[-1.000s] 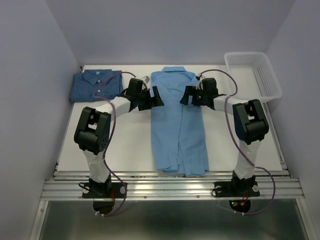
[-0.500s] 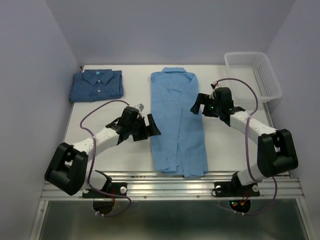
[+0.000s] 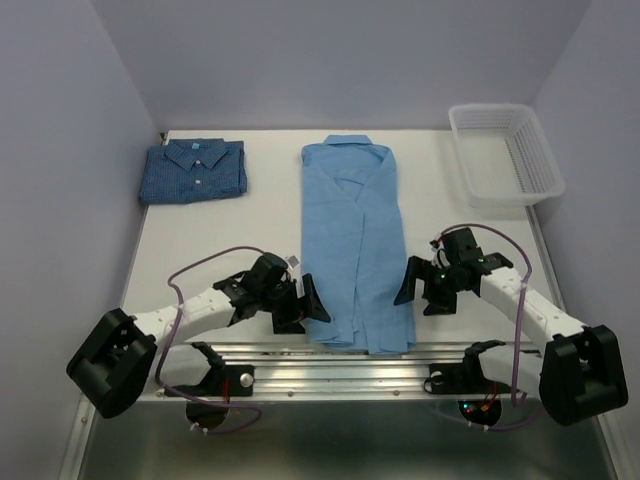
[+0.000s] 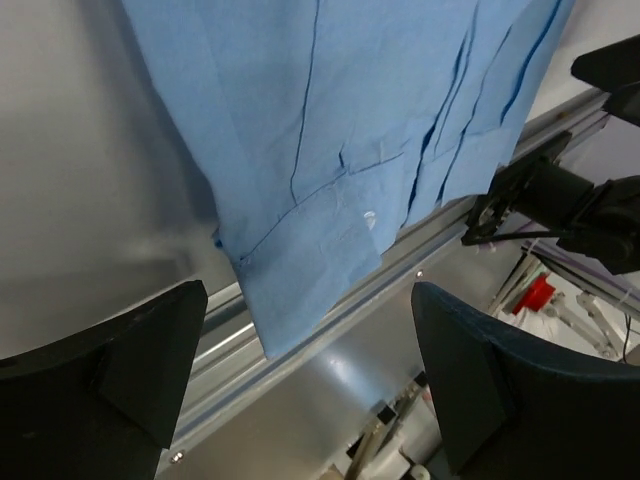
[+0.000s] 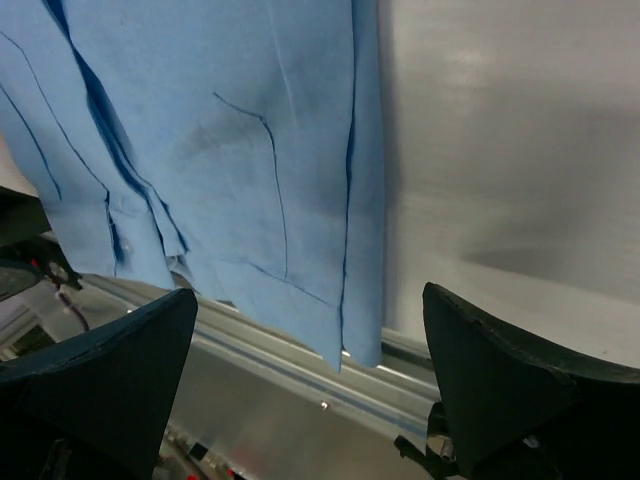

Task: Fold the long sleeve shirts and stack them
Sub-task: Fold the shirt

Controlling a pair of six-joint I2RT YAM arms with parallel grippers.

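Light sky-blue shirt (image 3: 355,240) is lying lengthwise mid-table, hem overhanging the near edge. Darker checked shirt (image 3: 193,170) is sitting folded at the far left. Left gripper (image 3: 303,306) and right gripper (image 3: 421,289) are flanking the hem, jaws spread wide, holding nothing.

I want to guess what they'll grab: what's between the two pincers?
The bottom end of the light blue shirt lies between the left pincer and the right pincer, clearest in the top view.

Place: a robotics lab test booth.
Walls: plain pale panels (image 3: 350,60) closing in three sides.
Work surface: white table (image 3: 200,225).
Mounting: aluminium rail (image 3: 340,372) along the near edge, with the cabled left arm (image 3: 190,308) and right arm (image 3: 525,300) bolted on.
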